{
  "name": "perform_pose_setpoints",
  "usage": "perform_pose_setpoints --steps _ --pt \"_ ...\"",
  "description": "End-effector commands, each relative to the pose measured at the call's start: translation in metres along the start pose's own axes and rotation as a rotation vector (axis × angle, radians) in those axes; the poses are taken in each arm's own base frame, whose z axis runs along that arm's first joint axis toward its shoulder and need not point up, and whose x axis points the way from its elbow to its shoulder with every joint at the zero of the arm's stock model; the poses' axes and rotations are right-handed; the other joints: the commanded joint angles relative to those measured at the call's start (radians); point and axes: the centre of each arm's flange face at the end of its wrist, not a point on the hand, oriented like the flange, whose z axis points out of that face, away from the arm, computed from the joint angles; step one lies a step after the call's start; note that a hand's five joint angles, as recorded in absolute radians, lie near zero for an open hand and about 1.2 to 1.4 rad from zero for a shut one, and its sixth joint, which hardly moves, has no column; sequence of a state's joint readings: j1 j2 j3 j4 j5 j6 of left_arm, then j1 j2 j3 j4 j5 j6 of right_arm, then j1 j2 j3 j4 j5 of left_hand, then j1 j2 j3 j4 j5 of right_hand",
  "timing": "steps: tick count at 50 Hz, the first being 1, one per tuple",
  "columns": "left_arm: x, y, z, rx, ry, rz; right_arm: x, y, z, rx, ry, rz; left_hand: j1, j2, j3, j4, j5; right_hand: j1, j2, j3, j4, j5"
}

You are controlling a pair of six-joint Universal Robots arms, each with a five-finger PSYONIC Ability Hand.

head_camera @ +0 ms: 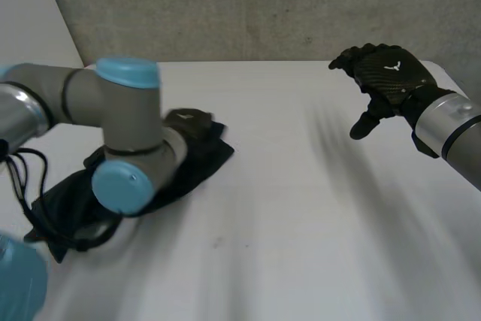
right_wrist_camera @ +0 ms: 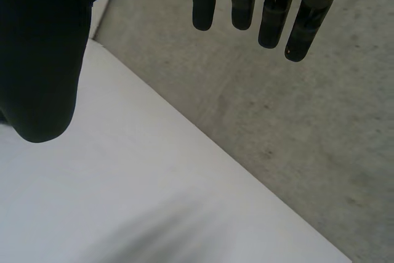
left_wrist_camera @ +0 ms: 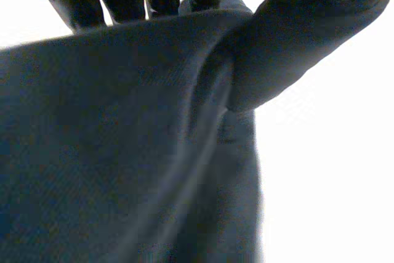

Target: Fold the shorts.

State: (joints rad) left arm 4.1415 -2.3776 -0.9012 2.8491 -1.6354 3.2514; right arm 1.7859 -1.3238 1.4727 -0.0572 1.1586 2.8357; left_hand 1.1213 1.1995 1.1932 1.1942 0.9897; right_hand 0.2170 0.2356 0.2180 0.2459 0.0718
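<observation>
Near the white table's [head_camera: 301,231] left edge, the dark navy shorts [head_camera: 207,162] lie in a rumpled heap, partly hidden under the left arm [head_camera: 124,110]. The left hand [head_camera: 189,121] pinches a raised fold of the cloth between fingers and thumb. The right hand [head_camera: 387,73] hangs above the far right corner, fingers straight and holding nothing, with wide white tabletop between the two hands.

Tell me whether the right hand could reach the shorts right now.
Probably yes: the right hand is open and empty, with bare table between it and the shorts. The left arm lies over them, leaving the edge toward it exposed.
</observation>
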Motion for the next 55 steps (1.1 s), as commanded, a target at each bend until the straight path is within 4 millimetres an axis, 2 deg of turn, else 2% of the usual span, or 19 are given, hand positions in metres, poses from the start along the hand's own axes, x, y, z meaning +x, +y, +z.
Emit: perform_pose_setpoints --steps 1,3,4,7,10,12,15,20,23,28,32,33,34,37,38,44,47,50,55 --pt "0.057 0.013 -0.076 -0.061 0.175 0.101 -0.004 -0.002 -0.004 -0.013 0.002 -0.014 0.073 -0.005 0.001 0.000 0.030 -0.042 -0.061 -0.044 -0.071 -0.072" --pt "0.059 0.016 -0.083 -0.058 0.181 0.113 -0.005 0.000 -0.006 -0.029 -0.003 -0.028 -0.070 -0.148 -0.142 -0.143 -0.113 -0.042 -0.061 -0.044 -0.071 -0.072" --pt "0.059 0.014 -0.090 -0.041 0.184 0.126 -0.008 0.002 -0.008 -0.047 -0.013 -0.050 -0.359 -0.437 -0.431 -0.432 -0.402 -0.042 -0.061 -0.044 -0.071 -0.072" --pt "0.054 0.003 -0.107 0.017 0.166 0.154 -0.017 0.009 -0.013 -0.096 -0.046 -0.100 -0.806 -0.885 -0.878 -0.879 -0.849 -0.042 -0.061 -0.044 -0.071 -0.072" --pt "0.041 -0.010 -0.120 0.072 0.115 0.159 -0.037 0.011 -0.018 -0.120 -0.105 -0.160 -0.916 -0.995 -0.988 -0.989 -0.959 -0.042 -0.061 -0.044 -0.071 -0.072" --pt "0.032 -0.016 -0.128 0.098 0.081 0.152 -0.049 0.011 -0.020 -0.118 -0.133 -0.177 -0.922 -1.001 -0.994 -0.995 -0.965 -0.042 -0.061 -0.044 -0.071 -0.072" --pt "0.005 -0.027 -0.148 0.144 -0.004 0.120 -0.072 0.014 -0.028 -0.125 -0.200 -0.176 -0.922 -1.001 -0.994 -0.995 -0.965 -0.042 -0.061 -0.044 -0.071 -0.072" --pt "-0.026 -0.016 -0.165 0.118 -0.093 0.086 -0.118 0.012 -0.041 -0.092 -0.313 -0.187 -0.914 -0.992 -0.986 -0.987 -0.957 -0.042 -0.061 -0.044 -0.071 -0.072" --pt "-0.040 -0.003 -0.172 0.090 -0.137 0.063 -0.129 0.011 -0.032 -0.043 -0.265 -0.177 -0.911 -0.989 -0.983 -0.984 -0.954 -0.042 -0.061 -0.044 -0.071 -0.072" --pt "-0.039 0.011 -0.176 0.097 -0.137 0.062 -0.132 0.001 -0.023 0.035 -0.128 -0.157 -0.905 -0.983 -0.977 -0.978 -0.948 -0.042 -0.061 -0.044 -0.071 -0.072" --pt "-0.037 0.019 -0.175 0.115 -0.131 0.064 -0.145 -0.016 -0.021 0.099 -0.103 -0.165 -0.887 -0.966 -0.959 -0.960 -0.930 -0.042 -0.061 -0.044 -0.071 -0.072" --pt "-0.036 0.020 -0.175 0.116 -0.130 0.063 -0.148 -0.019 -0.021 0.104 -0.107 -0.169 -0.876 -0.954 -0.948 -0.949 -0.919 0.208 0.190 0.207 0.180 0.179" --pt "-0.036 0.020 -0.175 0.117 -0.130 0.065 -0.150 -0.020 -0.021 0.106 -0.112 -0.169 -0.875 -0.954 -0.947 -0.948 -0.918 0.313 0.295 0.312 0.284 0.284" --pt "-0.035 0.018 -0.176 0.129 -0.134 0.067 -0.151 -0.023 -0.019 0.109 -0.120 -0.171 -0.884 -0.962 -0.956 -0.957 -0.927 0.195 0.176 0.194 0.166 0.165" --pt "-0.036 0.015 -0.175 0.141 -0.136 0.066 -0.152 -0.022 -0.017 0.103 -0.127 -0.171 -0.905 -0.983 -0.977 -0.978 -0.948 -0.042 -0.061 -0.044 -0.071 -0.072" --pt "-0.044 0.015 -0.172 0.131 -0.192 0.044 -0.167 -0.008 0.000 0.041 -0.251 -0.164 -0.922 -1.001 -0.994 -0.995 -0.965 -0.042 -0.061 -0.044 -0.071 -0.072" --pt "-0.049 0.024 -0.173 0.092 -0.239 0.020 -0.184 0.023 0.013 -0.083 -0.394 -0.145 -0.922 -1.001 -0.994 -0.995 -0.965 -0.042 -0.061 -0.044 -0.071 -0.072" --pt "-0.050 0.036 -0.175 0.050 -0.259 0.008 -0.192 0.046 0.015 -0.212 -0.461 -0.134 -0.922 -1.001 -0.994 -0.995 -0.965 -0.042 -0.061 -0.044 -0.071 -0.072" --pt "-0.052 0.054 -0.179 -0.007 -0.270 0.004 -0.189 0.050 0.006 -0.252 -0.469 -0.114 -0.917 -0.995 -0.989 -0.990 -0.960 -0.042 -0.061 -0.044 -0.071 -0.072"
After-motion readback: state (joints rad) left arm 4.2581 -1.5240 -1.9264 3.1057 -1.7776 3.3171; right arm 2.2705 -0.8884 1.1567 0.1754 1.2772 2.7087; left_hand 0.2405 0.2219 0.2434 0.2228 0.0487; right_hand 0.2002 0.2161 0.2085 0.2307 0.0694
